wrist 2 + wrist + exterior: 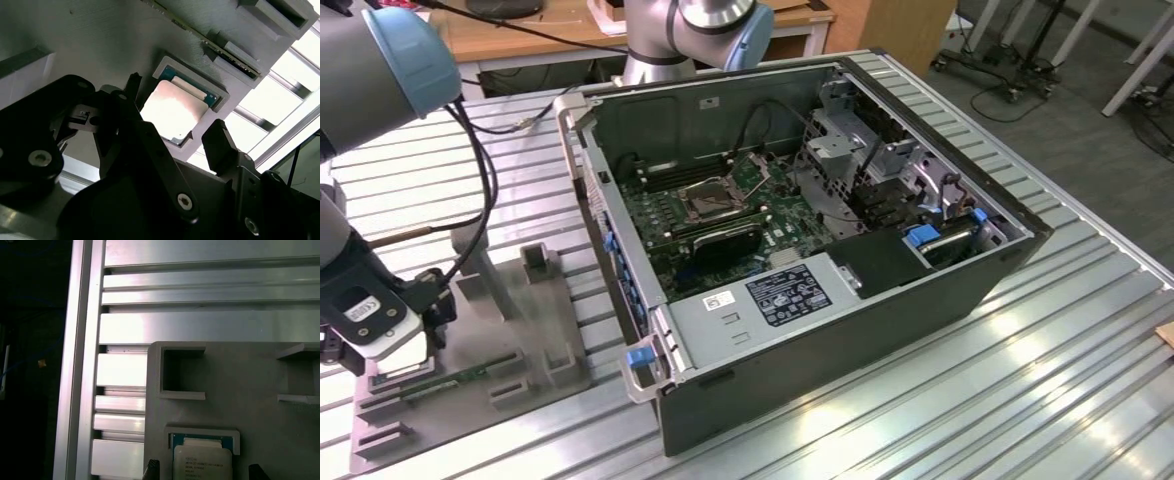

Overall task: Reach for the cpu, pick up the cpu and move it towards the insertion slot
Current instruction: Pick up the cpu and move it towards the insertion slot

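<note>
In both wrist views the cpu (172, 111) (202, 464), a flat square chip with a pale metal top, lies in a shallow pocket of the grey fixture plate (100, 45) (240, 385). My gripper (176, 104) (203, 471) stands open just above it, one dark fingertip (133, 82) on each side, and neither touches the chip. In the exterior view the gripper (384, 350) hangs low over the fixture plate (534, 340) at the exterior view's left. The insertion slot (716, 201), a square metal-framed socket, sits on the green motherboard inside the open computer case (881, 290).
A narrow green memory stick (451, 380) lies in the fixture near the gripper. Raised grey blocks (540, 262) stand on the plate. The case walls, drive cage (847, 150) and cables surround the socket. The ribbed metal table (1014, 390) stretches to the exterior view's right.
</note>
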Action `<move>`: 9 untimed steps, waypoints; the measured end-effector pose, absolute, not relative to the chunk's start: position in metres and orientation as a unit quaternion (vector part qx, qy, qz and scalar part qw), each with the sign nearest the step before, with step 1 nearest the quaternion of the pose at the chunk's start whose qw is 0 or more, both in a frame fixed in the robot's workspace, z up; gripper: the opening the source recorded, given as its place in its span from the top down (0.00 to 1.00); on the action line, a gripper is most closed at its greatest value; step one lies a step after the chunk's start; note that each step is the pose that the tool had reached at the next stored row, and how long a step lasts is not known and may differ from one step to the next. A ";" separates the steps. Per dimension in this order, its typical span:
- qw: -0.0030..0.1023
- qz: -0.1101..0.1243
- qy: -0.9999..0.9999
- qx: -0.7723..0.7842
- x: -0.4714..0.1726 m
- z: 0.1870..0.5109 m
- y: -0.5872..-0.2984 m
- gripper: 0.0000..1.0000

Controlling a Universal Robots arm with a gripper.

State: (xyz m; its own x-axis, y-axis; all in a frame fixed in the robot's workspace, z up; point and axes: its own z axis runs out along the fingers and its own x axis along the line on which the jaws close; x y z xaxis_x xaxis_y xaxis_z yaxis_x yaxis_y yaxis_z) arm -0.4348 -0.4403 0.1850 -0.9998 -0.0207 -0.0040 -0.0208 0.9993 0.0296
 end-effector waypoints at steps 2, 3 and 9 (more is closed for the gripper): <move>0.002 0.015 1.000 -0.010 -0.435 0.185 -0.440 0.24; 0.002 0.015 1.000 -0.010 -0.435 0.185 -0.440 0.24; 0.002 0.015 1.000 -0.010 -0.435 0.182 -0.440 0.24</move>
State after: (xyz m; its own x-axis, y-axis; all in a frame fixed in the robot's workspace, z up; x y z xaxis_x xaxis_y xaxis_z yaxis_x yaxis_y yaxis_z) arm -0.4349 -0.4403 0.1824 -0.9998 -0.0207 -0.0040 -0.0208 0.9993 0.0296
